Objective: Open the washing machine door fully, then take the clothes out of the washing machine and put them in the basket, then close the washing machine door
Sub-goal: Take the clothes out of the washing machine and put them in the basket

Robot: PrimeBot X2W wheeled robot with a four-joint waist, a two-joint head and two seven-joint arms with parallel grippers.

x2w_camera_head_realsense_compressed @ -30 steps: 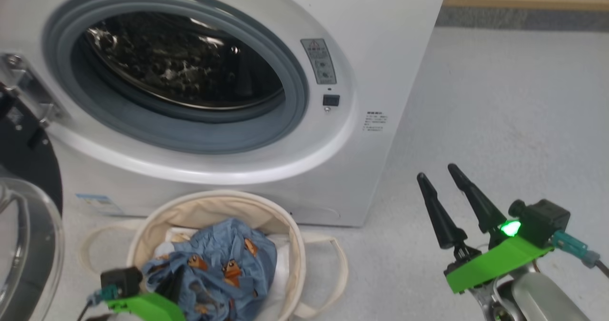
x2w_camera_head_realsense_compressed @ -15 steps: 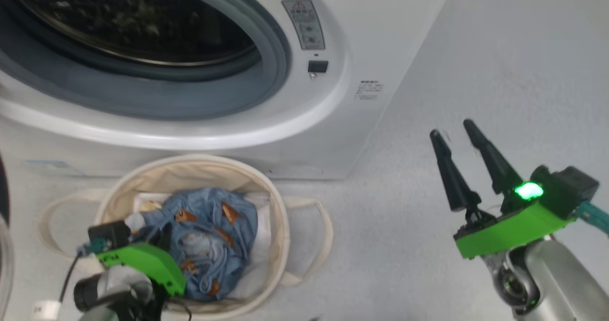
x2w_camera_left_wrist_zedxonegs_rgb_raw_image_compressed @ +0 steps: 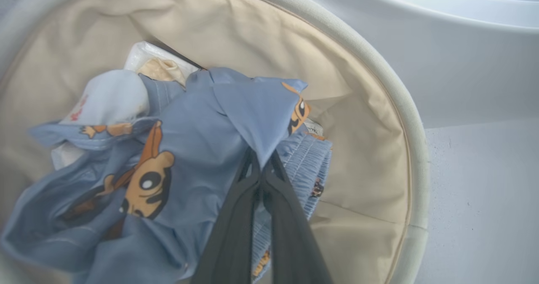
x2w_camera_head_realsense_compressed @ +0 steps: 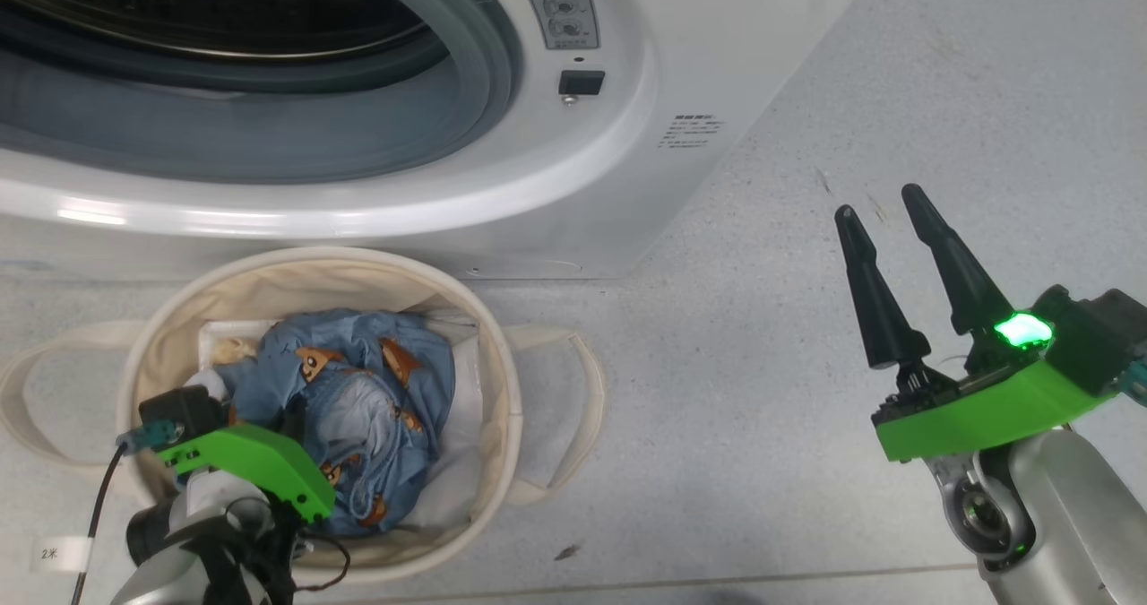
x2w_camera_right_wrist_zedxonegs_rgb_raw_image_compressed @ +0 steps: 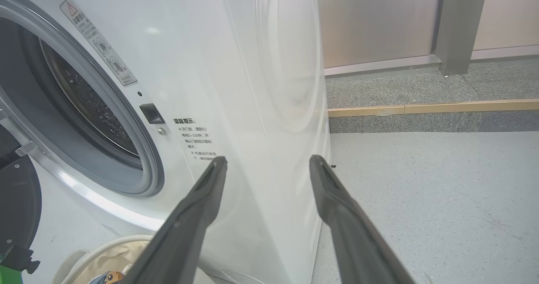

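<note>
Two loop handles flank the round cream canvas basket on the grey floor, just in front of the white front-loading washing machine. The light blue bear-printed clothes lie inside it. My right end effector hangs to the right, fingers parted, empty. From the left wrist, my left end effector is pinched narrow on a fold of the clothes within the basket. From the right wrist, my spread fingers frame the machine's front corner.

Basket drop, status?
Left end effector shut on clothes, down in basket. Right end effector open, idle beside washing machine. Washing machine door not yet closed.
</note>
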